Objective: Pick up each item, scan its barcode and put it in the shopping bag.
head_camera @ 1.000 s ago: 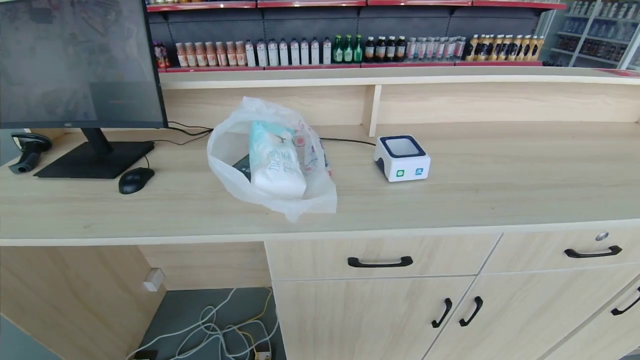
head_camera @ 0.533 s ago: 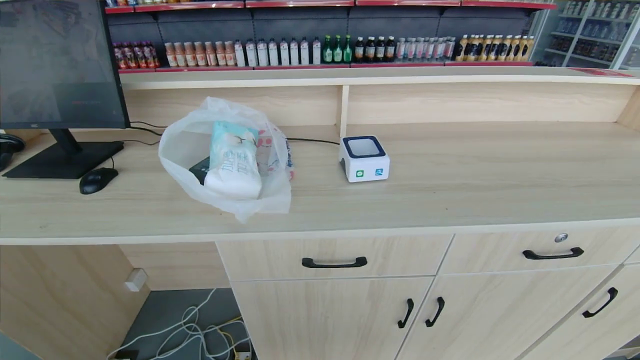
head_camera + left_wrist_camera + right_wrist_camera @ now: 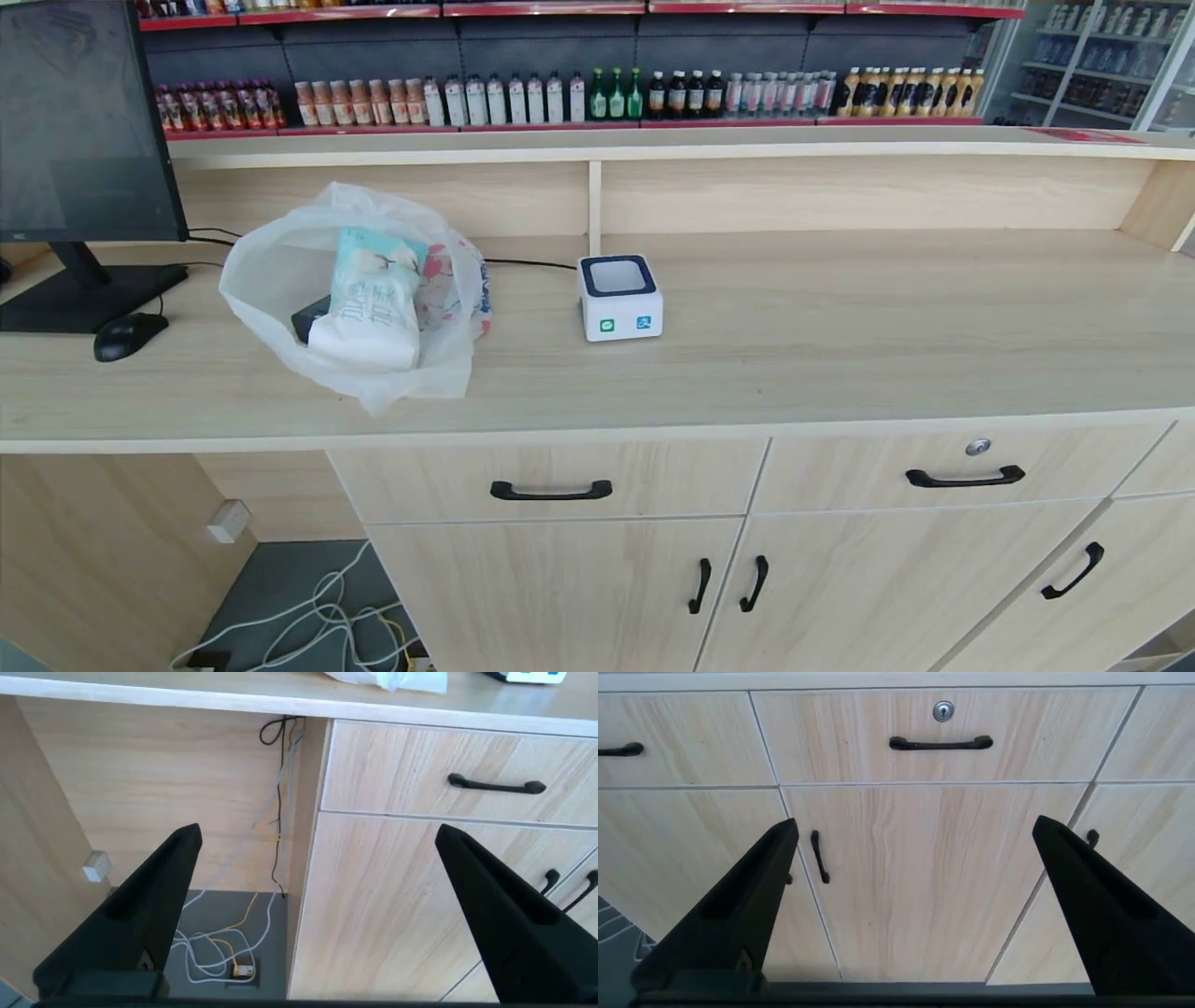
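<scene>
A translucent white shopping bag (image 3: 271,280) lies open on the wooden counter (image 3: 840,336), left of centre. Inside it a pale blue and white tissue pack (image 3: 369,299) rests over a dark flat item (image 3: 308,322), with a red-printed packet (image 3: 448,285) behind. A white box scanner (image 3: 619,297) with a dark-rimmed window stands to the right of the bag. My left gripper (image 3: 318,835) hangs open in front of the counter edge, facing the cabinet front and the knee gap. My right gripper (image 3: 915,826) is open too, facing the cabinet doors under a keyed drawer (image 3: 943,711).
A monitor (image 3: 75,121) on a black stand and a black mouse (image 3: 129,334) sit at the counter's left end. A raised ledge runs along the back, with bottle shelves (image 3: 597,93) beyond. Loose cables (image 3: 308,616) lie on the floor in the knee gap.
The whole head view has slid left, so the camera has moved to the right. The bag, its contents and the scanner keep their places on the counter.
</scene>
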Tool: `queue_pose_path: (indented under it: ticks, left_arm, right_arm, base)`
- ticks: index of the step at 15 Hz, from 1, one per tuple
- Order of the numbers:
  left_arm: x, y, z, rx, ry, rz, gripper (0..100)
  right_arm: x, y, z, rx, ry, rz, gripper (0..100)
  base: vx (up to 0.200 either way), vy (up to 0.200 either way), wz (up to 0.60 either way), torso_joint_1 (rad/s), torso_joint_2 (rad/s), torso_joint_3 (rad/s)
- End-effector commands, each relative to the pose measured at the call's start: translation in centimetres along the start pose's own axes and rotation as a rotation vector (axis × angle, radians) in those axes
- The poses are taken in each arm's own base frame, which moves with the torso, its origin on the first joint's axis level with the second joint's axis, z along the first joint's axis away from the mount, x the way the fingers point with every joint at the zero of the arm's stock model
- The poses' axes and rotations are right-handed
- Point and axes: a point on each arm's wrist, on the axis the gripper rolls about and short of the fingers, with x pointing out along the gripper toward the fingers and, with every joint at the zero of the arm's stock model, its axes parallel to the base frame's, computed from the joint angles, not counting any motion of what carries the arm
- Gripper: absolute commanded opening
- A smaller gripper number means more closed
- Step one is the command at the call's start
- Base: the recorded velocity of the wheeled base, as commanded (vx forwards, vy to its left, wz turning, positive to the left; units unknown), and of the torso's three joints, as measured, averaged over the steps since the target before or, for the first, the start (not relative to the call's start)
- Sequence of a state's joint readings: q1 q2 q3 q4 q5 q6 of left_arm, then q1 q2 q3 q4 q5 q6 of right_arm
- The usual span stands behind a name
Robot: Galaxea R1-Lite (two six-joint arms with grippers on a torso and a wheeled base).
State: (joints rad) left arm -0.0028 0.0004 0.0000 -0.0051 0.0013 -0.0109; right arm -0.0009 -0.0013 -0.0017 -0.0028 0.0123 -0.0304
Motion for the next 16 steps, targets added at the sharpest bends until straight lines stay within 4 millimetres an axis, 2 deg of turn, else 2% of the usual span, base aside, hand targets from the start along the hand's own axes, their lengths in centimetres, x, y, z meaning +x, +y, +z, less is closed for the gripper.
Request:
queue_pose_path:
  ticks: [1, 11, 16]
  left_arm:
    - [0.00, -0.01, 0.01, 0.000, -0.001, 0.000, 100]
    - [0.00, 0.00, -0.01, 0.000, 0.000, 0.001, 100]
    - [0.00, -0.01, -0.05, 0.012, 0.005, 0.000, 100]
  right_arm:
    - [0.01, 0.00, -0.01, -0.002, 0.003, 0.001, 100]
    - [0.01, 0.00, 0.00, -0.016, 0.001, 0.002, 100]
    - [0.01, 0.00, -0.01, -0.006, 0.003, 0.002, 100]
  base:
    - [-0.200, 0.000, 0.00, -0.002, 0.01, 0.007]
    - [-0.200, 0.000, 0.00, 0.000, 0.00, 0.001]
    - [0.000, 0.000, 0.00, 0.000, 0.00, 0.000]
